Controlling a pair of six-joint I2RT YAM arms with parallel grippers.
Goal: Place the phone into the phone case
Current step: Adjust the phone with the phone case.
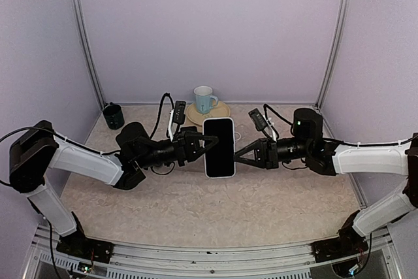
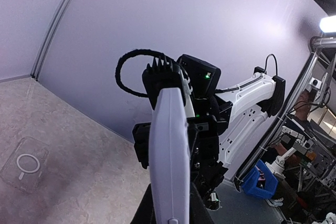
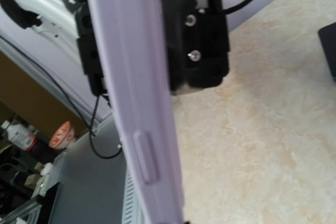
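The phone [image 1: 219, 146], with a black screen and a pale lilac rim, is held upright above the table between both arms. My left gripper [image 1: 208, 143] is shut on its left edge, and my right gripper [image 1: 236, 156] is shut at its right edge, not gripping it. The left wrist view shows the phone [image 2: 169, 156] edge-on, running up from my fingers [image 2: 140, 209]. In the right wrist view its rim and side button [image 3: 145, 156] fill the middle. A clear phone case [image 2: 23, 169] with a white ring lies flat on the table, apart from both grippers.
A blue-and-white mug [image 1: 204, 99] stands on a round wooden coaster at the back centre. A dark cup [image 1: 113, 115] sits at the back left. Two black cabled devices [image 1: 177, 110] [image 1: 256, 119] sit on top of my grippers. Lilac walls close in three sides.
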